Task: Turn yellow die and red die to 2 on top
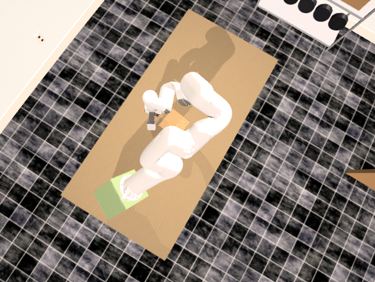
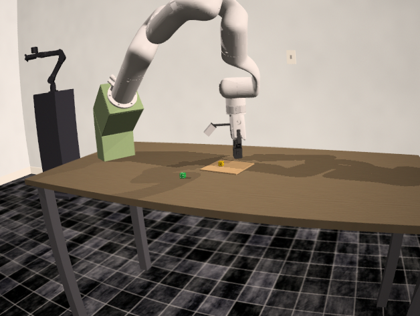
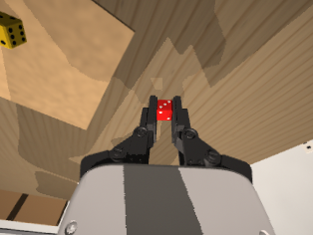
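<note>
My gripper (image 3: 164,106) (image 2: 237,156) is shut on the red die (image 3: 164,111) (image 1: 155,115), low over the table beside the mat. One visible face of it shows two pips, the other seems to show three. Whether it touches the table is not clear. The gripper hides it in the exterior view. The yellow die (image 2: 221,163) (image 3: 12,32) lies on the mat (image 2: 237,168) (image 1: 169,116) (image 3: 65,60); one side face shows six pips, its top is cut off in the wrist view. The green die (image 2: 182,175) lies on the table off the mat; its pips are too small to read.
The wooden table (image 1: 242,69) (image 2: 288,197) carries the green robot base (image 1: 108,196) (image 2: 118,146) at one end. The arm covers part of the mat in the top view. The table's far edge runs behind the gripper in the exterior view.
</note>
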You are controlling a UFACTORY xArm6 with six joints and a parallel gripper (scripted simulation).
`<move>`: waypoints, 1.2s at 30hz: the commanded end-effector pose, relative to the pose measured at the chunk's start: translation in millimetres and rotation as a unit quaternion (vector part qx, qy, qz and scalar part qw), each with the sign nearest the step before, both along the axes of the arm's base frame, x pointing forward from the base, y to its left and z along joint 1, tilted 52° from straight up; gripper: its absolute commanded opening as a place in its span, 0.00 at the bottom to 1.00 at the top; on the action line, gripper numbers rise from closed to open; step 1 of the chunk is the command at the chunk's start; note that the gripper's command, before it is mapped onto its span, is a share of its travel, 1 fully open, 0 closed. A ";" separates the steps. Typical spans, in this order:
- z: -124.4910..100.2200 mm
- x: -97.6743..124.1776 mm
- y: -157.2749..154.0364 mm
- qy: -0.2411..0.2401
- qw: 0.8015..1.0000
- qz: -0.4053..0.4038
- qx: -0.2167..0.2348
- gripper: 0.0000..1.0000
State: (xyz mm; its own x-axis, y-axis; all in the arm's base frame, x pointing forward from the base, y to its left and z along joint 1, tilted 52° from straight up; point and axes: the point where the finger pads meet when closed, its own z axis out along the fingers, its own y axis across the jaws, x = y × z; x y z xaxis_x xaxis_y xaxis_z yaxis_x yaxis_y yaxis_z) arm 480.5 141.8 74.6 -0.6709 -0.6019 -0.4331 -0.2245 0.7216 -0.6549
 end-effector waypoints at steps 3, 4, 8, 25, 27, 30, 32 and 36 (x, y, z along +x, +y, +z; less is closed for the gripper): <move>2.9 -2.5 2.1 -0.001 1.000 0.001 0.001 0.11; 4.8 -4.6 3.1 -0.001 1.000 0.001 0.001 0.11; 18.3 -20.0 10.5 -0.001 1.000 0.001 0.001 0.11; 62.5 -70.7 34.9 -0.001 1.000 0.001 0.001 0.11; 62.5 -70.7 34.9 -0.001 1.000 0.001 0.001 0.11; 62.5 -70.7 34.9 -0.001 1.000 0.001 0.001 0.11; 62.5 -70.7 34.9 -0.001 1.000 0.001 0.001 0.11; 79.1 -65.9 11.1 -0.011 0.999 -0.029 0.034 0.11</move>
State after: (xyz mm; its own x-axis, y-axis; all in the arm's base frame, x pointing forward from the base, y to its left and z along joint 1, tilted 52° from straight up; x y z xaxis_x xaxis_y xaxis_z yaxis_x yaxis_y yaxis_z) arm 409.7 174.2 136.9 -0.6733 -0.5973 -0.4358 -0.2219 0.7254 -0.6515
